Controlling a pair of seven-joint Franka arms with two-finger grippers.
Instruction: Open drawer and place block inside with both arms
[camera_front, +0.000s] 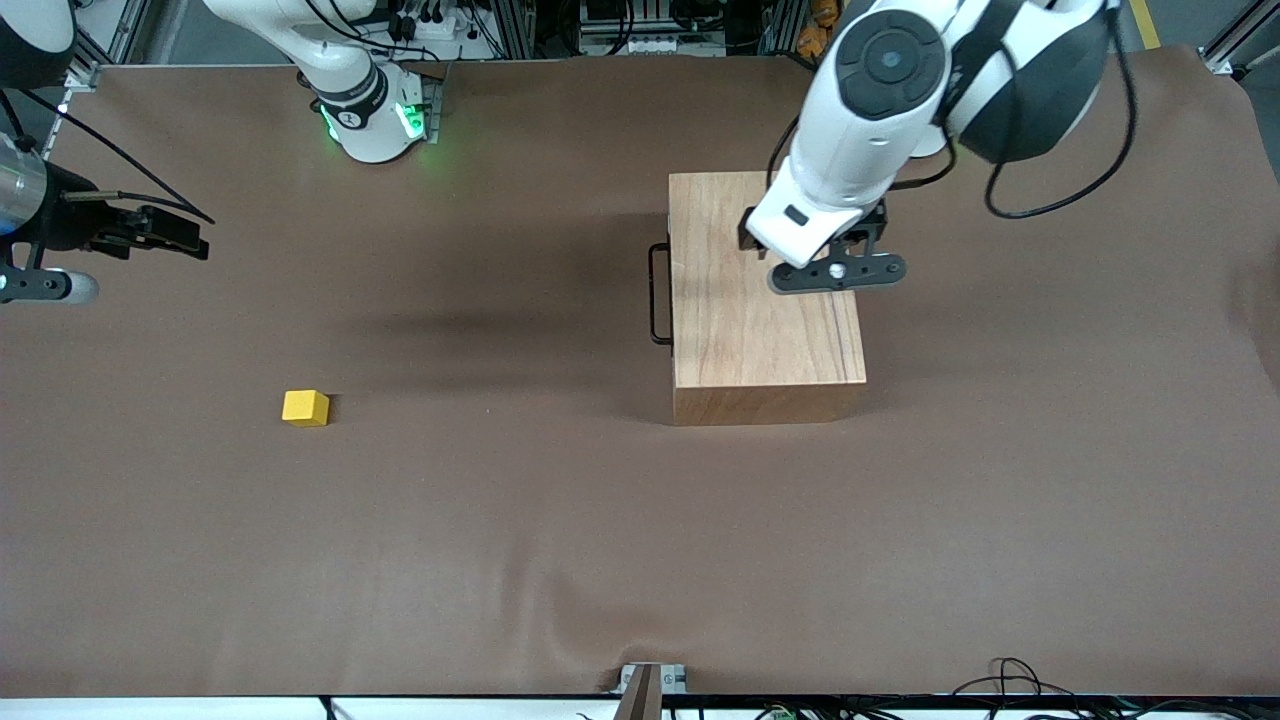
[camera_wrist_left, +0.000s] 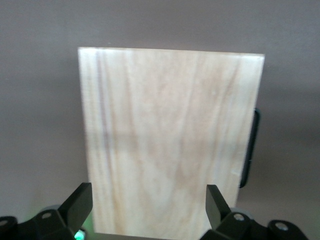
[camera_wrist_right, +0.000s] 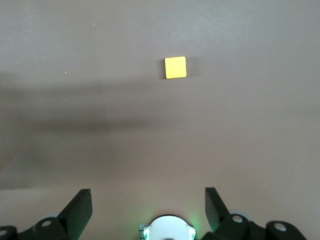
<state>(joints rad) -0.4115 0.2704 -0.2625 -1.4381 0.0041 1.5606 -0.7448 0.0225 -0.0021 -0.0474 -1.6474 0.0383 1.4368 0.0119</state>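
Observation:
The light-wood box (camera_front: 765, 300) stands on the brown table with its drawer pushed in; only the thin black loop handle (camera_front: 660, 295) shows, on the side facing the right arm's end. My left gripper (camera_front: 812, 248) hangs open over the box's top (camera_wrist_left: 170, 140), fingers (camera_wrist_left: 80, 200) spread wide and holding nothing; the handle (camera_wrist_left: 250, 150) shows at the box's edge. The yellow block (camera_front: 305, 407) lies alone toward the right arm's end, nearer the front camera than the box. My right gripper (camera_front: 170, 235) is high over that end, open and empty, with the block (camera_wrist_right: 175, 67) below it.
A brown cloth (camera_front: 600, 560) covers the table and wrinkles near the front edge. The right arm's green-lit base (camera_front: 372, 112) stands at the back edge. Loose cables (camera_front: 1010, 678) and a small clamp (camera_front: 645, 682) sit at the front edge.

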